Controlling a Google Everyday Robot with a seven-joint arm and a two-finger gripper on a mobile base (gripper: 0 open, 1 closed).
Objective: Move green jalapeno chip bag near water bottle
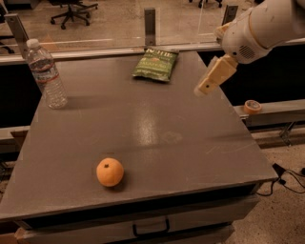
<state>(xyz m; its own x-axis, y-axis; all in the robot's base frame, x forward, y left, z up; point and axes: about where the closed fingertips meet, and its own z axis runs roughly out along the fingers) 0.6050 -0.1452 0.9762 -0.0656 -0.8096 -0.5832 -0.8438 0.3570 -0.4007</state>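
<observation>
While a chair (72, 10) stands behind, claw (204, 87) hovers over grey table (167, 119).

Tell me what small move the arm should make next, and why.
Probably shift the gripper left and toward the far edge, until it is over the chip bag. The gripper hovers above the right side of the table, apart from the bag, which lies flat at the far edge, nowhere near the water bottle on the left.

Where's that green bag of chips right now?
In the camera view, the green chip bag lies at the far edge of the table, well right of the water bottle; the claw hovers just to its right.
</observation>
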